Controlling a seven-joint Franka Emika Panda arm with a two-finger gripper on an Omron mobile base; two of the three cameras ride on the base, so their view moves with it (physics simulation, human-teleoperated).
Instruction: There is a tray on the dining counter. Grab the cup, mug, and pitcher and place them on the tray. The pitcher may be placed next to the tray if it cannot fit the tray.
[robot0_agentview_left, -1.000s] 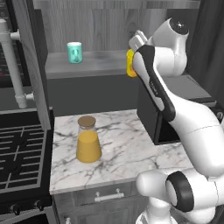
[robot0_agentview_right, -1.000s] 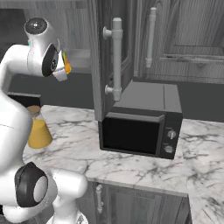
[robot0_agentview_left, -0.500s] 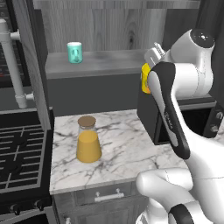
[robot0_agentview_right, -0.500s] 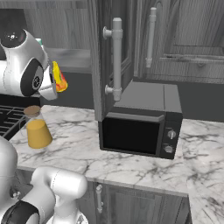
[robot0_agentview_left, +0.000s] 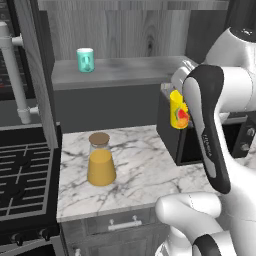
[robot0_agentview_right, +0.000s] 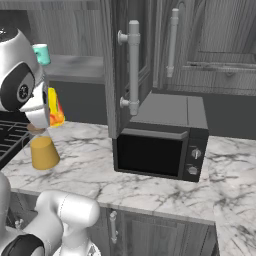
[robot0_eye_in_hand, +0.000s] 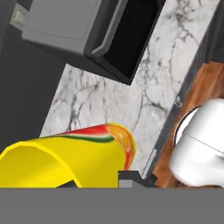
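Observation:
My gripper (robot0_agentview_left: 176, 107) is shut on the yellow cup (robot0_agentview_left: 179, 114), which hangs in the air in front of the microwave's left end, above the marble counter. The hand view has the cup (robot0_eye_in_hand: 65, 157) lying sideways between the fingertips (robot0_eye_in_hand: 129, 177), its red-orange mark showing. The cup (robot0_agentview_right: 55, 107) also shows beside the arm in the right base view. The teal mug (robot0_agentview_left: 85, 60) (robot0_agentview_right: 41, 53) stands on the grey shelf at the back left. On the counter below it stands the pitcher (robot0_agentview_left: 100, 160) (robot0_agentview_right: 44, 152) with orange liquid and a cork lid. The tray and dining counter are out of view.
A dark microwave (robot0_agentview_right: 160, 145) sits on the marble counter (robot0_agentview_left: 135, 170) to the right of the pitcher. A tall cabinet door with a long handle (robot0_agentview_right: 132, 70) stands open above it. A black stove (robot0_agentview_left: 22, 175) borders the counter on the left.
The arm has swung right and down from shelf height, carrying the yellow cup from near the shelf to in front of the microwave. Mug and pitcher have not moved.

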